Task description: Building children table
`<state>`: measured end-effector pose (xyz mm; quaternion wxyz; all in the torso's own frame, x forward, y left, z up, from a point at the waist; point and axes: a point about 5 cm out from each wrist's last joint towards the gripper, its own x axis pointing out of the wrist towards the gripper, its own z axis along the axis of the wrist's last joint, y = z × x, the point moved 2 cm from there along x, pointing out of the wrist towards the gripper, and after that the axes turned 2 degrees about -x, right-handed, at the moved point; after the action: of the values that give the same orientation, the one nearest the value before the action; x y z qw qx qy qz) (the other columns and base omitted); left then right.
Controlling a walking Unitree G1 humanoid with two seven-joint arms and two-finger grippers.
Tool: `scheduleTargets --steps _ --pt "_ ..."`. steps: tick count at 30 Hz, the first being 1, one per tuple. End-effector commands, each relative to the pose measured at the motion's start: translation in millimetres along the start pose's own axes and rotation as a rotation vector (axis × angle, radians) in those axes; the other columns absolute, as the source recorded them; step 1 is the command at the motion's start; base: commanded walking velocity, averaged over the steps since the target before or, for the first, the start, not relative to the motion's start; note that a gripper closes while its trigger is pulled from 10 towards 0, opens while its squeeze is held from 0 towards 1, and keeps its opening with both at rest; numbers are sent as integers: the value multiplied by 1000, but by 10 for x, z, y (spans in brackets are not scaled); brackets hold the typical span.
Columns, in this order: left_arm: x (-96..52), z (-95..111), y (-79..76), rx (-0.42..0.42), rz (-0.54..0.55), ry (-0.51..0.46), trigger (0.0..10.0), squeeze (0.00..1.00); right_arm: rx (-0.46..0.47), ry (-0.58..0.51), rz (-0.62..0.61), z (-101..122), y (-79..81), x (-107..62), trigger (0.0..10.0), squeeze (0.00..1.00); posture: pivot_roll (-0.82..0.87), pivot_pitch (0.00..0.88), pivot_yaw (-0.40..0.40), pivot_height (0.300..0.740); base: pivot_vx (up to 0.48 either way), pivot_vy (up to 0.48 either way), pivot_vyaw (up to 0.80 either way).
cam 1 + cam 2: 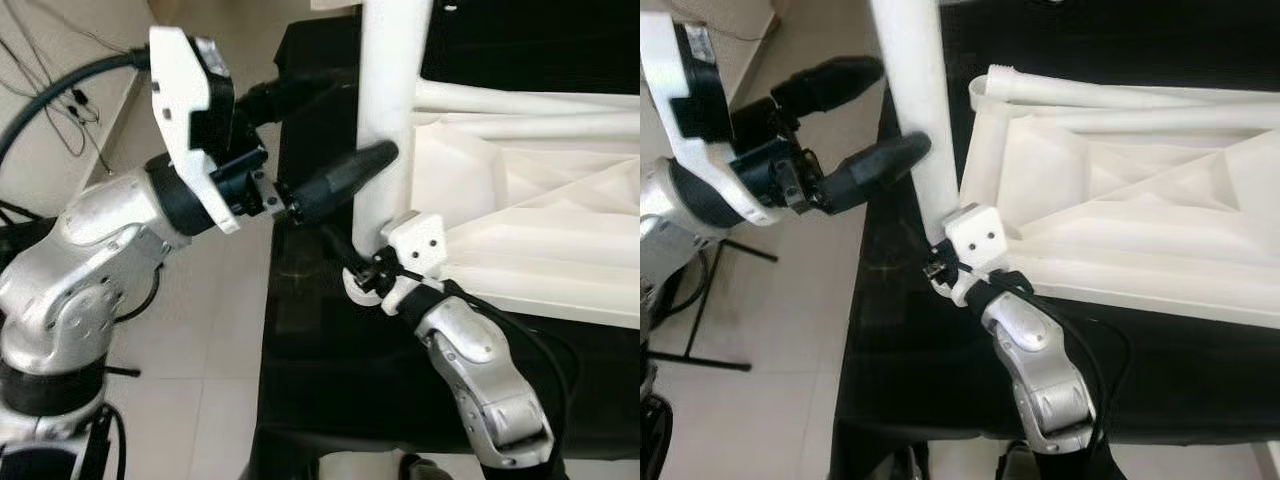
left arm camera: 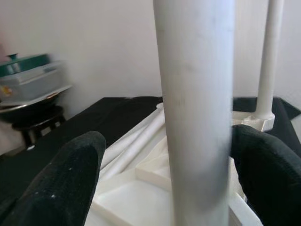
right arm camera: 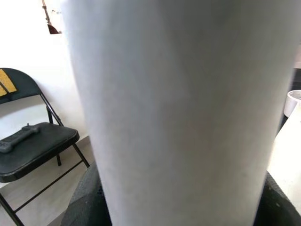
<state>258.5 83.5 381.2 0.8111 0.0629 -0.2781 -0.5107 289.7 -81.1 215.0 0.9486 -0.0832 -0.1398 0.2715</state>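
A white table leg (image 1: 395, 100) stands upright at the near corner of the upside-down white tabletop (image 1: 540, 220), which lies on a black-covered surface (image 1: 320, 350). My left gripper (image 1: 372, 112) is open around the leg partway up. One finger (image 2: 263, 174) touches the leg (image 2: 195, 117), while the other finger (image 2: 70, 174) stands apart from it. My right gripper (image 1: 362, 270) is down at the leg's foot by the tabletop corner, shut on the leg (image 3: 178, 94), with its black fingers hugging both sides. A second leg (image 2: 270, 56) stands upright at a far corner.
Tiled floor (image 1: 200, 330) lies to the left of the black surface, with cables (image 1: 50, 100) against the wall beyond it. A black folding chair (image 3: 33, 141) stands off to the side. A green-lidded container (image 2: 28, 80) rests on a dark stool by the wall.
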Motion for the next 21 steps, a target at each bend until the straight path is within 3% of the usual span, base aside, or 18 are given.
scheduleTargets --steps 1,4,9,13,16,17,18,20,21 --pt "34 -26 132 53 28 44 10000 0 83 94 40 -264 128 -43 10000 0 19 259 154 740 0 0 0" --pt "113 -7 205 70 26 47 10000 0 66 110 62 -290 161 -29 10000 0 19 259 153 740 0 0 0" --pt "147 -10 200 67 22 42 10000 0 58 122 73 -310 175 -20 10000 0 16 259 150 740 0 0 0" --pt "166 -42 200 34 37 46 10000 0 57 125 76 -322 174 -15 10000 0 17 260 149 740 0 0 0" --pt "138 -118 226 -51 94 46 10000 0 58 129 76 -331 170 -11 10000 0 16 260 145 740 0 0 0" --pt "101 -170 251 -111 126 42 5608 0 58 131 75 -335 169 -9 10000 0 13 260 142 740 0 0 0" --pt "77 -204 267 -149 144 38 5608 0 58 132 75 -338 167 -8 10000 0 14 259 141 740 0 0 0" --pt "77 -204 267 -149 144 38 5608 0 58 132 75 -338 167 -8 10000 0 14 259 141 740 0 0 0" --pt "59 -230 275 -190 153 31 3373 0 58 133 76 -341 166 -8 10000 0 13 258 137 740 0 0 0"
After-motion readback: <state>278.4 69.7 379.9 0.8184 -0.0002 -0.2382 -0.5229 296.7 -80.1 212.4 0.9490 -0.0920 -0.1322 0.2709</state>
